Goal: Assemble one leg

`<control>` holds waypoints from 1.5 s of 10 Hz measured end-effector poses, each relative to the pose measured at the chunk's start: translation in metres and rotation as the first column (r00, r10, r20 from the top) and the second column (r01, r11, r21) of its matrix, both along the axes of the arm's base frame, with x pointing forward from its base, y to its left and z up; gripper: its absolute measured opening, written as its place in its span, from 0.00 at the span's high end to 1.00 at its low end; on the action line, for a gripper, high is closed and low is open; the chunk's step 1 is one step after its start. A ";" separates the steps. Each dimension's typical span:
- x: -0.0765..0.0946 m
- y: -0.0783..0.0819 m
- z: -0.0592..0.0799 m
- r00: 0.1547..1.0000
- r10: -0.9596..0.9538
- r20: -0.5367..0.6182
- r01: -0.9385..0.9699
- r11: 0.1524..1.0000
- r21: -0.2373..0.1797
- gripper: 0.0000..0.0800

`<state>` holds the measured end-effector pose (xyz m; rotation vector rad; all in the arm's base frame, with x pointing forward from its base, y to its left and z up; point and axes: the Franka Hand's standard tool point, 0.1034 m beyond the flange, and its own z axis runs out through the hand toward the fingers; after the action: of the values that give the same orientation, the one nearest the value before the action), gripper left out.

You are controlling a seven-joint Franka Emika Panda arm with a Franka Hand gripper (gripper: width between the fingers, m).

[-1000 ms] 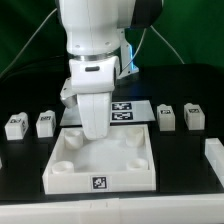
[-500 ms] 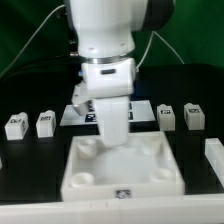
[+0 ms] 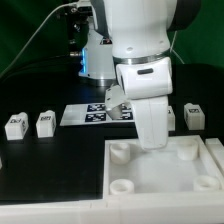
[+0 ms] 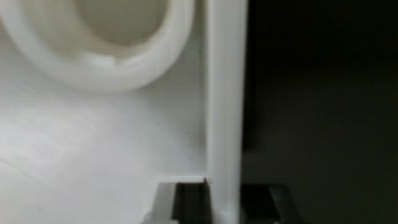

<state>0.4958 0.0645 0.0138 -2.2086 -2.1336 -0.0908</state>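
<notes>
Big white square panel (image 3: 165,172) lies flat on the black table (image 3: 40,175), on the exterior view's right, round corner sockets (image 3: 121,187) facing up. My guess is I hold it by the rim so a socket ends up where I can reach it for a leg.

My arm (image 3: 140,40) stands over the panel's far edge, wrist pointing straight down, close to vertical.

My gripper (image 3: 150,140) is down on that far rim. In the wrist view the panel's thin wall (image 4: 222,110) runs straight between my two dark fingers (image 4: 182,205). They're nearly closed, no gap showing, so I judge I'm clamped on the panel wall. One socket (image 4: 98,40) sits just beside it.

The marker board (image 3: 95,113) lies flat behind, near the arm's base.

The legs are not in my grip. They're loose and upright on the table in a row: two on the exterior view's left (image 3: 44,123), two on the right (image 3: 193,116), none in a socket. No leg fitted yet.
</notes>
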 end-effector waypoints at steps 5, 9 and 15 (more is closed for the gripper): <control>0.000 0.002 -0.002 1.000 0.006 0.000 -0.006 1.000 0.003 0.92; 0.000 0.001 -0.002 1.000 0.003 -0.001 -0.003 1.000 0.003 0.53; 0.000 0.000 -0.002 1.000 0.000 -0.001 0.000 1.000 0.003 0.19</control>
<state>0.4958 0.0641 0.0118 -2.2067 -2.1317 -0.0926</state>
